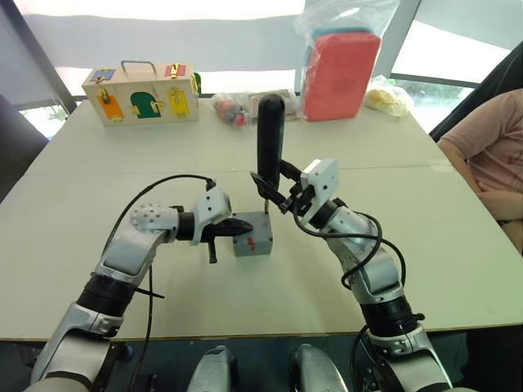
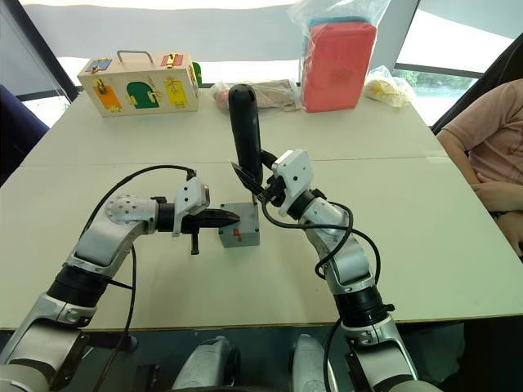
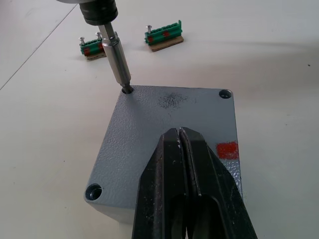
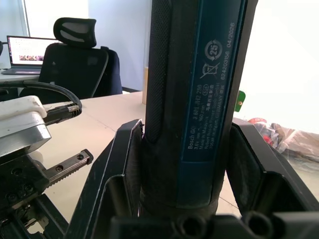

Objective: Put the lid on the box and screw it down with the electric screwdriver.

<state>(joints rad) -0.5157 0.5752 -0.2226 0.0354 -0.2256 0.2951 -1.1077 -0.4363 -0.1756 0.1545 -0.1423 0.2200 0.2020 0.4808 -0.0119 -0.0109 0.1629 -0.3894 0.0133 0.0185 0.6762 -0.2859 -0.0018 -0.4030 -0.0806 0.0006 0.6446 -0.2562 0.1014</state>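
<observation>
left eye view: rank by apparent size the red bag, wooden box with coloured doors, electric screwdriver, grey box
1. red bag; wooden box with coloured doors looks about as big, so top two are unsure.
3. electric screwdriver, upright in the right gripper.
4. grey box, lid on, smallest though nearest.

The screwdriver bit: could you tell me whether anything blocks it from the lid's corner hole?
Nothing visible does: the electric screwdriver bit already sits in the lid corner hole, with the left hand resting mid-lid, clear of it.
</observation>
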